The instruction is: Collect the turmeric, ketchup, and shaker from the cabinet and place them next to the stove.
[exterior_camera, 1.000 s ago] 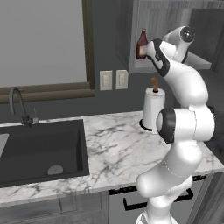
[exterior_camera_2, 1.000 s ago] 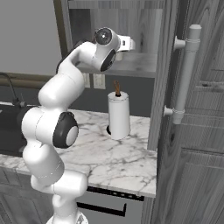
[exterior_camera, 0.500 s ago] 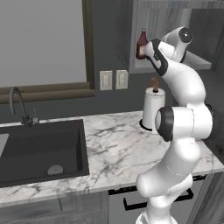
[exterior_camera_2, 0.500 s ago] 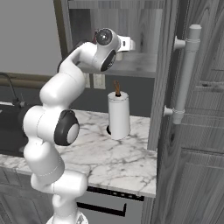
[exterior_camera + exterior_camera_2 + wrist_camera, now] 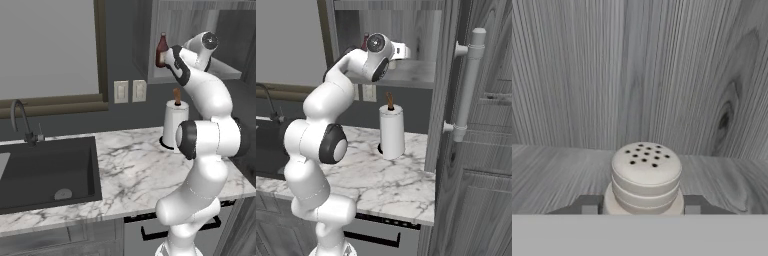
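Inside the cabinet, the gripper has its fingertips against both sides of the shaker. The jaws appear closed on it. The ketchup stands on the shelf edge.

Matt pale shaker, wood-grain cabinet, glossy marbled counter

marble counter, black sink, window

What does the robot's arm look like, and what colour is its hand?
The arm is glossy white, made of fat rounded tubes like a bent sausage balloon, with dark charcoal bands and round caps at the joints. No cables or markings show. The end effector has two small dark grey, blocky fingertips.
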### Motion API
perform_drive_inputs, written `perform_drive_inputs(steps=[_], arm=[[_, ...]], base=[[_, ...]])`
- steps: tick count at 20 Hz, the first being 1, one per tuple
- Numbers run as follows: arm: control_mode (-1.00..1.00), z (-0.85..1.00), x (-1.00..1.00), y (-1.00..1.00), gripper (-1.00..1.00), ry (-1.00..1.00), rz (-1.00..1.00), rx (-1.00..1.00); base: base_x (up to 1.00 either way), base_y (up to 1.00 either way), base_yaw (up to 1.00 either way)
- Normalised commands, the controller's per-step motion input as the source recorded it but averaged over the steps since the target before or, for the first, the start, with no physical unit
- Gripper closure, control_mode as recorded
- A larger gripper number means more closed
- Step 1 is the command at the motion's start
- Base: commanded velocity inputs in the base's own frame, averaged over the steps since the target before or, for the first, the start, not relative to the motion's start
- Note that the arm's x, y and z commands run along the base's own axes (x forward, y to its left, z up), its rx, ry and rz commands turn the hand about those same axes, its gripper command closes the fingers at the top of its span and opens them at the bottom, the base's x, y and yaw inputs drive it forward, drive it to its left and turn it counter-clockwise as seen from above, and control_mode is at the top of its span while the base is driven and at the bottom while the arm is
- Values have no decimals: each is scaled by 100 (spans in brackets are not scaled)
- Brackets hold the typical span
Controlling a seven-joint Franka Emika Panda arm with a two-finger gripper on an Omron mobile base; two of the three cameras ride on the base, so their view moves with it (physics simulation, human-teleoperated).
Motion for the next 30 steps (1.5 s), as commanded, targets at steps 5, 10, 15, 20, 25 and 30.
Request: perform_drive_inputs(steps=[5,10,15,20,25,30], arm=[[-100,-4,1,0,100,1,0,0],[-100,0,0,0,100,0,0,0],[-100,-1,-2,0,100,0,0,0],[-100,0,-19,0,100,-3,0,0],[-100,0,-41,0,100,-8,0,0],[-100,0,-40,0,100,-7,0,0]], base=[[0,0,0],[0,0,0],[0,0,0],[0,0,0],[0,0,0],[0,0,0]])
